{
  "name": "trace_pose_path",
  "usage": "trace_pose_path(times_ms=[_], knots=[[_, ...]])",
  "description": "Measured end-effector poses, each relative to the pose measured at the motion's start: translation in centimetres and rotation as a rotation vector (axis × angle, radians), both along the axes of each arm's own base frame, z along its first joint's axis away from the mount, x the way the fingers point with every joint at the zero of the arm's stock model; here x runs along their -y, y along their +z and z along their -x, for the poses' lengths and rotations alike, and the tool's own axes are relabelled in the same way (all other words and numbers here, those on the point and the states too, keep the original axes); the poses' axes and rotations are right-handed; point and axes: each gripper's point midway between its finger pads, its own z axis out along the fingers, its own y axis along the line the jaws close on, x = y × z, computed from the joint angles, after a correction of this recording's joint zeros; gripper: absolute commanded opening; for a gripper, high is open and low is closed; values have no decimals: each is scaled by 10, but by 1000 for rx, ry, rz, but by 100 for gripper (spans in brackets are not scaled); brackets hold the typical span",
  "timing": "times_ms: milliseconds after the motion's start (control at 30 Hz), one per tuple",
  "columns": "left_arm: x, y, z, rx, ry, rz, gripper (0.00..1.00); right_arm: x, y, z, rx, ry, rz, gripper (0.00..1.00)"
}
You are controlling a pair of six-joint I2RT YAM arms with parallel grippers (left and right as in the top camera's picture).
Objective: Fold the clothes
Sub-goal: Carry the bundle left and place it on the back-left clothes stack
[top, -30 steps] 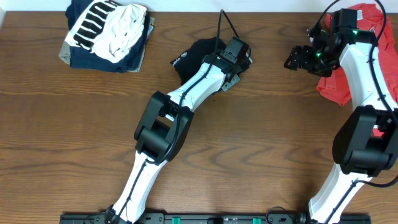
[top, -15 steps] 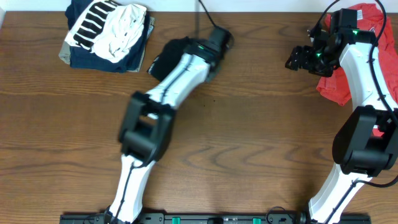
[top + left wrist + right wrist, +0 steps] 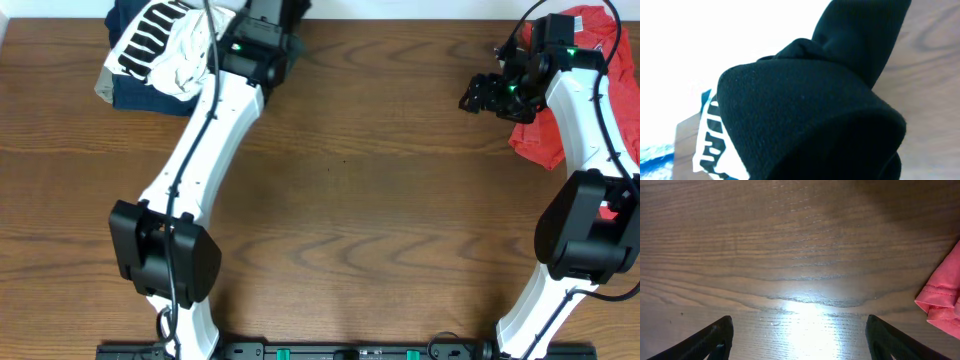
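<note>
1. Where the left arm stretches in one long diagonal to the back-left of the counter [image 3: 380,200], the left tool [image 3: 272,18] sits at the far edge, just beside a pile of folded clothes [image 3: 165,60].
2. The black shirt [image 3: 805,115] is bunched right up against that tool. It fills the wrist view and buries the fingers, but the gathered cloth hangs from them, so the tool looks closed on it.
3. The right arm folds up from its base at the right edge. The right tool [image 3: 800,347] is spread wide with nothing in it, over bare wood.
4. The coral-red T-shirt [image 3: 545,140] lies crumpled at the back right, partly under the right arm. Only a hemmed corner shows in the right wrist view, near that tool but apart from it.
5. From overhead the black shirt is hard to pick out against the dark wrist. A strip of the pile's black-and-white print peeks out below it in the left wrist view.
6. Between the two arms the middle of the counter shows as open wood. The pile and the left tool crowd the back edge.
</note>
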Motion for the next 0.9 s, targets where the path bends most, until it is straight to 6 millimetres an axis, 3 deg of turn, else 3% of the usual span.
trace_pose_path(times_ms=[300, 467, 667, 800, 900], knots=[[-97, 34, -32, 157, 172, -54, 6, 0, 0, 0, 1, 0, 0, 82], [-147, 65, -35, 256, 253, -81, 6, 0, 0, 0, 1, 0, 0, 80], [-191, 105, -33, 370, 287, -107, 6, 0, 1, -2, 8, 0, 1, 79], [-227, 108, -38, 412, 327, -124, 6, -1, 1, -2, 8, 2, 1, 79], [-257, 94, -43, 405, 363, -130, 6, -1, 1, -3, 12, 2, 2, 79]])
